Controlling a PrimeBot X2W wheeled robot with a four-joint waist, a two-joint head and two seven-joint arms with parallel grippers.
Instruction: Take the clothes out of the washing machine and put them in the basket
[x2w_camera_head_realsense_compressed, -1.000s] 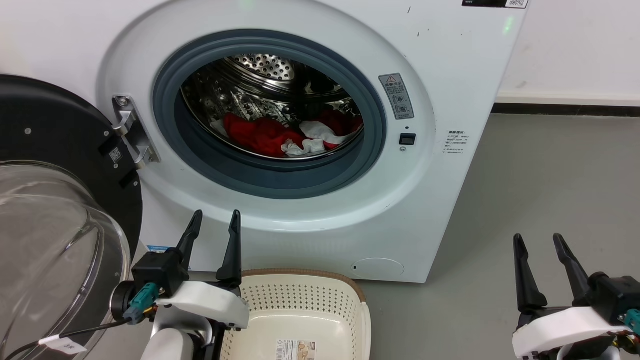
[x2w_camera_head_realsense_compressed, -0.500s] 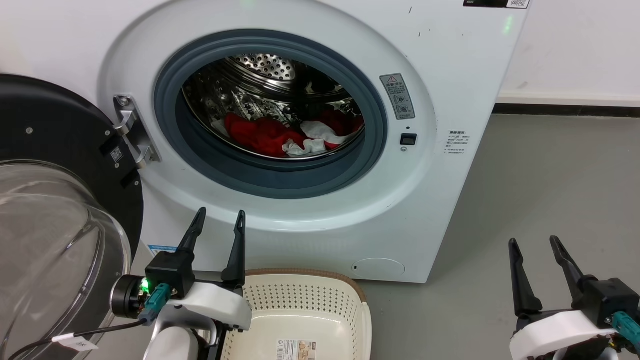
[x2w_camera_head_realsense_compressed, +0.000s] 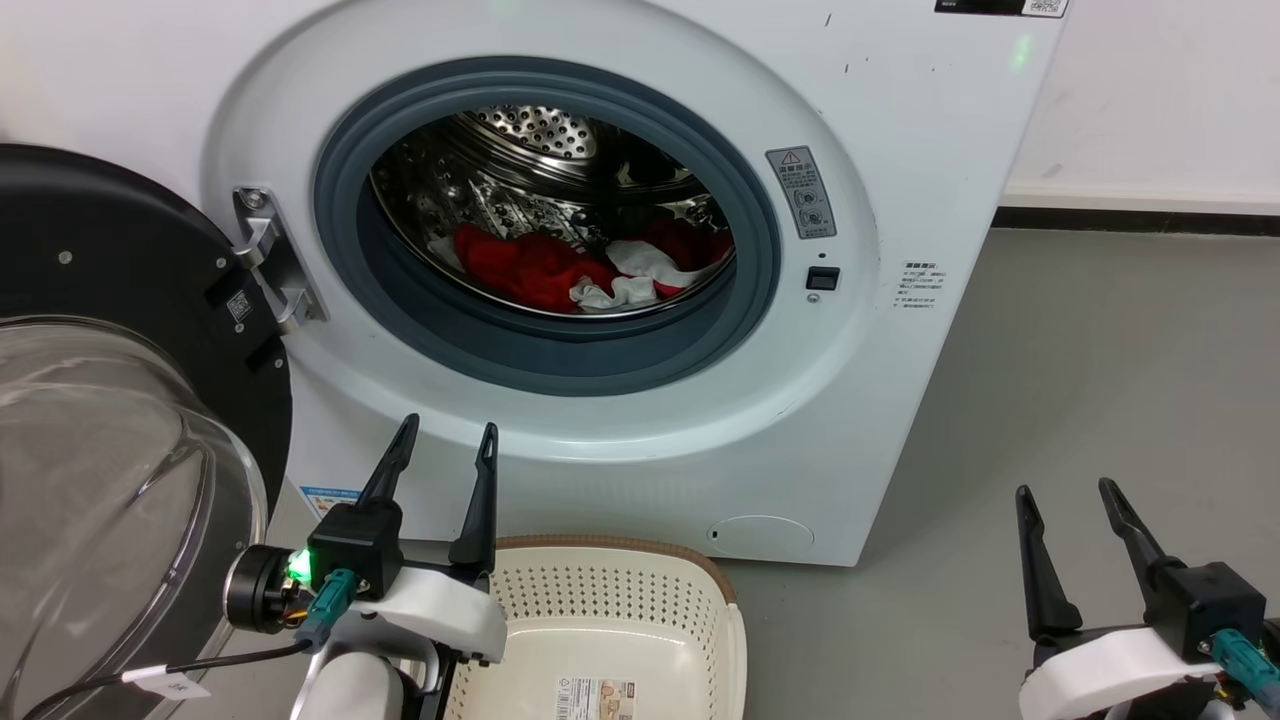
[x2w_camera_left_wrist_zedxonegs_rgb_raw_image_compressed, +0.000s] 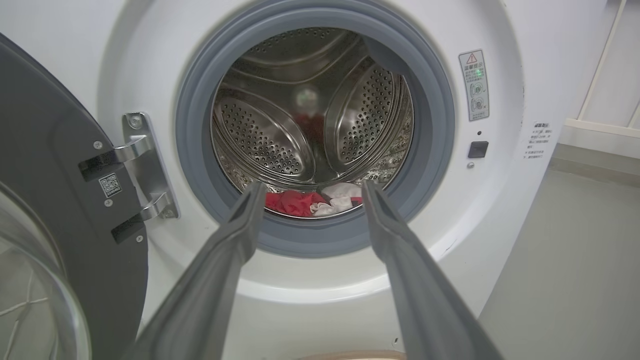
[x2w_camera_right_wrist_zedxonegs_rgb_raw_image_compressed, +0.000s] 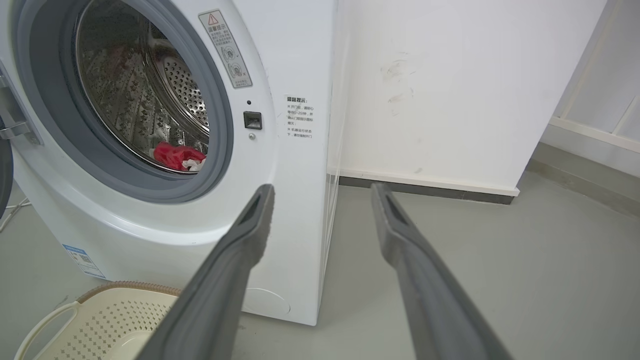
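Observation:
The white washing machine (x2w_camera_head_realsense_compressed: 900, 130) stands with its door swung open to the left. Red and white clothes (x2w_camera_head_realsense_compressed: 530, 268) lie at the bottom of the steel drum, also seen as clothes (x2w_camera_left_wrist_zedxonegs_rgb_raw_image_compressed: 295, 202) and clothes (x2w_camera_right_wrist_zedxonegs_rgb_raw_image_compressed: 172, 156). The cream basket (x2w_camera_head_realsense_compressed: 715, 590) sits on the floor below the porthole, its rim also in basket (x2w_camera_right_wrist_zedxonegs_rgb_raw_image_compressed: 125, 287). My left gripper (x2w_camera_head_realsense_compressed: 448, 432) is open and empty, in front of the washer's lower front, above the basket's left rear corner. My right gripper (x2w_camera_head_realsense_compressed: 1065, 490) is open and empty over bare floor, right of the washer.
The black-framed bubble door (x2w_camera_head_realsense_compressed: 110, 430) juts out at the left, close beside my left arm. Grey floor (x2w_camera_head_realsense_compressed: 1100, 350) stretches to the right of the machine up to a white wall (x2w_camera_right_wrist_zedxonegs_rgb_raw_image_compressed: 450, 90) with a dark skirting strip.
The whole picture has shifted slightly, so the camera has moved. My left gripper has stayed in place; the right gripper has sunk slightly. Clothes lie unchanged.

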